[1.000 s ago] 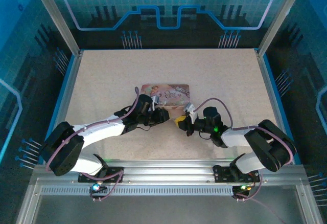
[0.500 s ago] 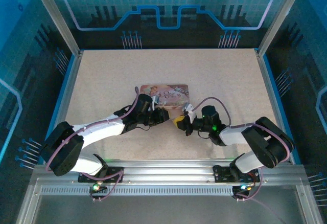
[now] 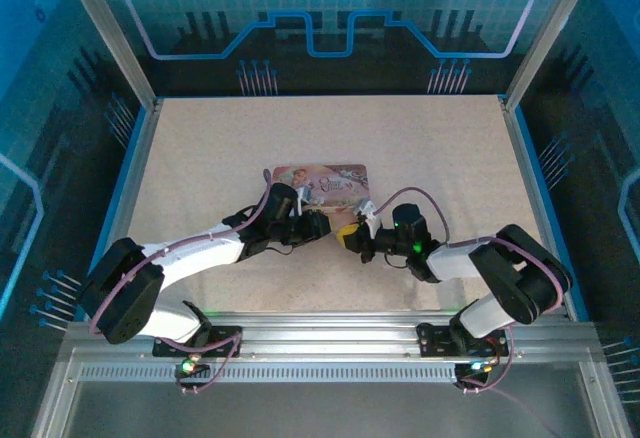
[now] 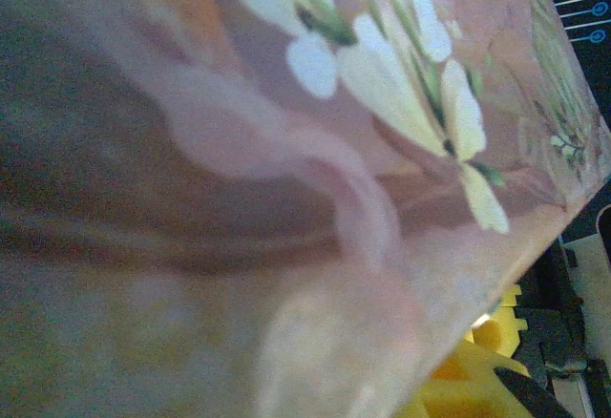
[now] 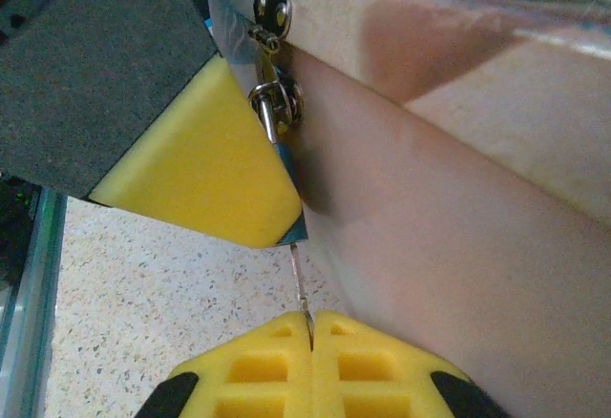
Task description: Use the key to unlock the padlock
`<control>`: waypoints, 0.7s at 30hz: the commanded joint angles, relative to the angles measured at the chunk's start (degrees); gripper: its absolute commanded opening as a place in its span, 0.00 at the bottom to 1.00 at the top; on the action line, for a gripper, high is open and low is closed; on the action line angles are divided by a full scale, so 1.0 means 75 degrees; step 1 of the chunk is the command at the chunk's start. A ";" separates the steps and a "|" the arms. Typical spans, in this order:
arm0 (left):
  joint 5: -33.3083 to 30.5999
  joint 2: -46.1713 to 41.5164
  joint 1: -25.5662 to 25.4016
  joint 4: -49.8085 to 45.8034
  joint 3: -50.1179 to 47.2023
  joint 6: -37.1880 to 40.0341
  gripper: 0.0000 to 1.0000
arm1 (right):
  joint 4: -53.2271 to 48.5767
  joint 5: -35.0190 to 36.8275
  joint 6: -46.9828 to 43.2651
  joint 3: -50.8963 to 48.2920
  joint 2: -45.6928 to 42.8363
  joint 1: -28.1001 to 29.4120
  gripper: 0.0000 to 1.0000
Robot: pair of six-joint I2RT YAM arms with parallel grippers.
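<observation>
The right gripper (image 5: pixel 310 327) has its two yellow fingers (image 5: pixel 258 370) clenched flat together on the key (image 5: pixel 300 280). The key is a thin metal sliver that stands up out of the seam between them. It rises along the pale side wall of the pink tin (image 5: pixel 458 246), and its upper end meets the bottom of the padlock beside the lower corner of a yellow pad (image 5: pixel 200 175), one of the left arm's fingers. That pad, on a dark grey block, lies against the padlock (image 5: pixel 277 108). The padlock hangs at the tin's wall from a small round metal fitting (image 5: pixel 270 3). Its silvery loop shows just beside the pad's edge, while most of its body is hidden between pad and tin. Whether the key has entered the lock cannot be told. From above, the tin (image 3: pixel 320 180) lies in the middle of the speckled desk (image 3: pixel 400 138). The left gripper (image 3: pixel 318 224) and the right gripper (image 3: pixel 347 235) face each other close together at its near edge. The padlock and key are too small to make out from there. The left wrist camera sits very close to the tin's painted lid (image 4: pixel 286 151), a blur of pink and pale flowers, with a bit of yellow at the lower right. Whether the left arm's fingers are clenched or released cannot be told.
</observation>
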 commanded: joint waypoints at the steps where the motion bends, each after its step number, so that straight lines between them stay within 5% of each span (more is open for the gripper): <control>1: 0.0390 -0.0115 0.0029 0.0378 0.0317 0.0125 0.26 | 0.0316 -0.0191 0.0070 0.0197 0.0091 0.0057 0.00; 21: 0.0548 -0.0126 0.0027 0.0465 0.0300 0.0090 0.25 | 0.0659 -0.0089 0.0095 0.0365 0.0172 0.0122 0.00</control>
